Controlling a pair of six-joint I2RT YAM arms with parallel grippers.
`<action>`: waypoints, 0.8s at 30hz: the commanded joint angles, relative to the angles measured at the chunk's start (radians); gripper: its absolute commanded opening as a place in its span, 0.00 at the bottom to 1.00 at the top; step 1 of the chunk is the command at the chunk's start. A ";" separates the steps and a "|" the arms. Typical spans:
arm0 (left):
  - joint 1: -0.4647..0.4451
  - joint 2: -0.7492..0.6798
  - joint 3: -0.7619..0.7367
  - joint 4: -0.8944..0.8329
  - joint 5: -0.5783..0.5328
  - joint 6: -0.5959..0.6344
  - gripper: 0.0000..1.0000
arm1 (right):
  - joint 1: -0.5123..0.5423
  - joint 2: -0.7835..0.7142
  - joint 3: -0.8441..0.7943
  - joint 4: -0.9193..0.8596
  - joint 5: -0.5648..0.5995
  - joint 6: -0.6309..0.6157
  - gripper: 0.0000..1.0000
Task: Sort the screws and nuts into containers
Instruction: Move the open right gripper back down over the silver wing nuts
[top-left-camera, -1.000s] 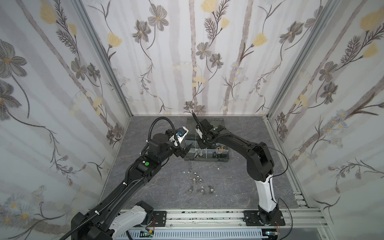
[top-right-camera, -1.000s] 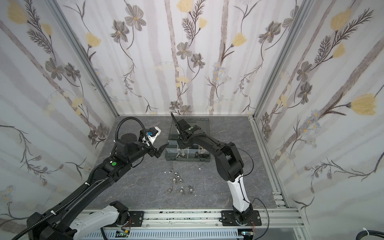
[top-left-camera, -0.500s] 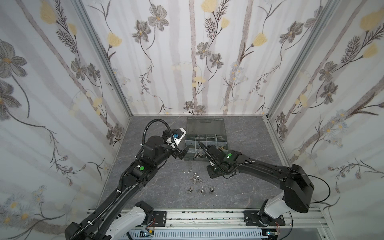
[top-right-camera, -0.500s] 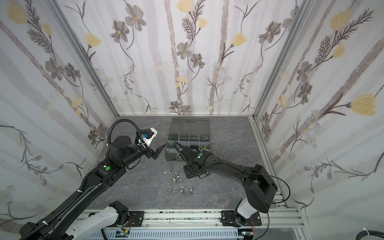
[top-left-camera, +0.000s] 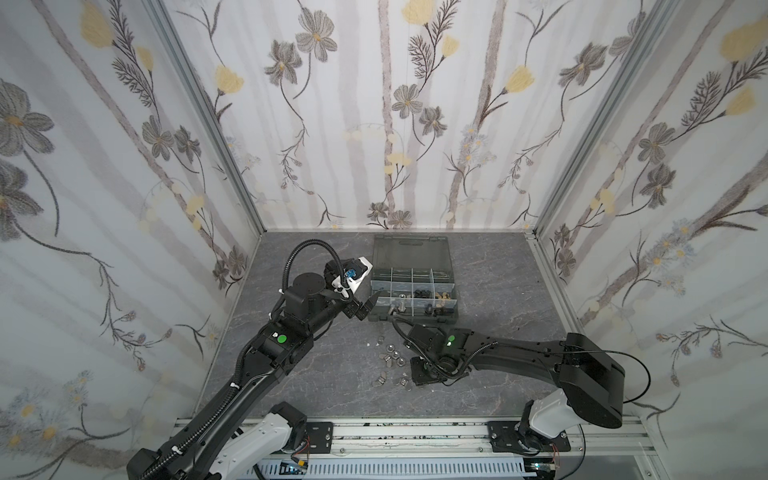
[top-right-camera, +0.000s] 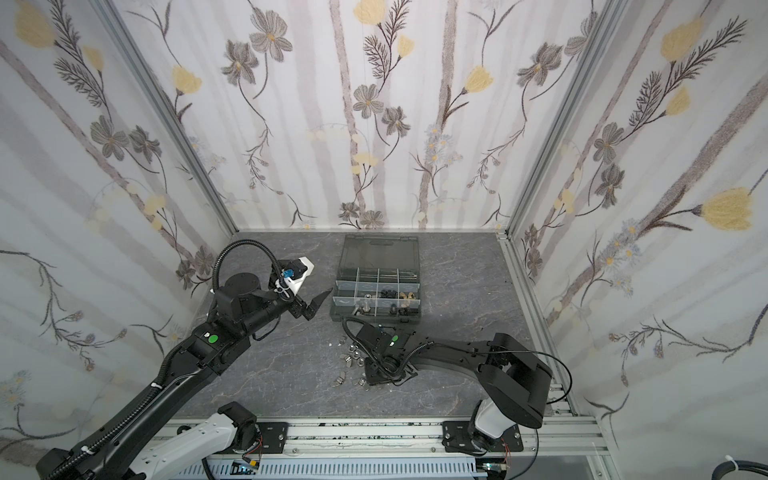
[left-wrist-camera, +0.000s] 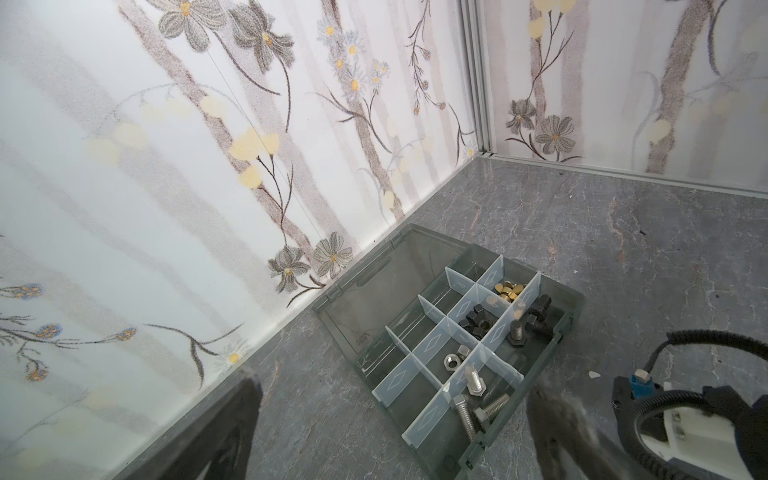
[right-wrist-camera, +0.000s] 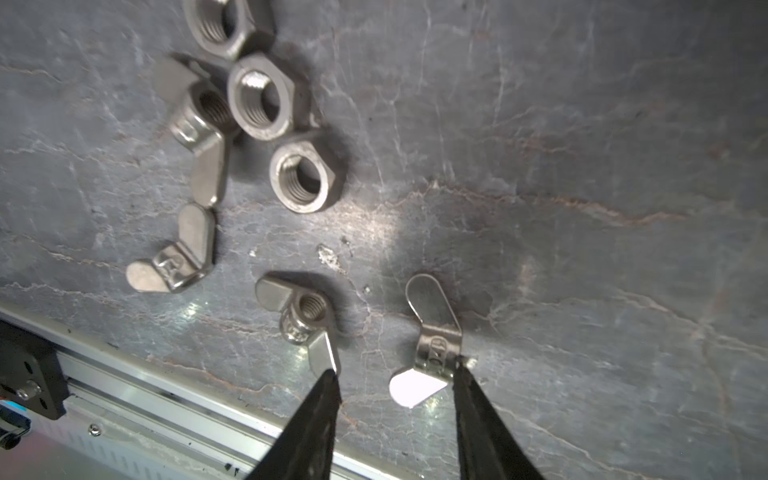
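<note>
Noted, against a second earlier, the right arm swung off the organizer case and brought low over the loose nuts near the front of the table. Left arm shifted only slightly. Case in the same place.

Found the right gripper parted, its black tapered fingers set either side of one wing nut. One tip touching the nut's stamped body, a glaring bright wing lying in the gap, nothing clamped. Observed a second wing nut just off the other tip.

Counted in the right wrist view four silver wing nuts and three silver hex nuts. Threaded bores visible, dull metal finish, bunched close, some touching.

Found the left gripper spread wide, empty, raised just beside the case's left end.

Recorded the case as dark grey plastic, with its smoky lid laid open toward the back wall. Containers divided by translucent walls bearing diamond marks.

- Front left container: silver hex-head screws.
- Middle row, left to right: silver nuts, black nuts, brass nuts.
- Toward front right: black screws.

Table surface grey, veined like stone.
</note>
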 joint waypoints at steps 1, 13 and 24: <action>0.000 0.001 -0.005 0.008 0.007 0.006 1.00 | -0.001 0.003 -0.024 0.017 -0.005 0.046 0.43; -0.002 0.014 0.008 -0.003 0.016 0.000 1.00 | -0.014 0.028 -0.022 0.012 0.032 0.033 0.35; -0.002 0.014 0.012 -0.019 0.010 -0.001 1.00 | -0.028 0.107 -0.003 -0.006 0.047 -0.007 0.23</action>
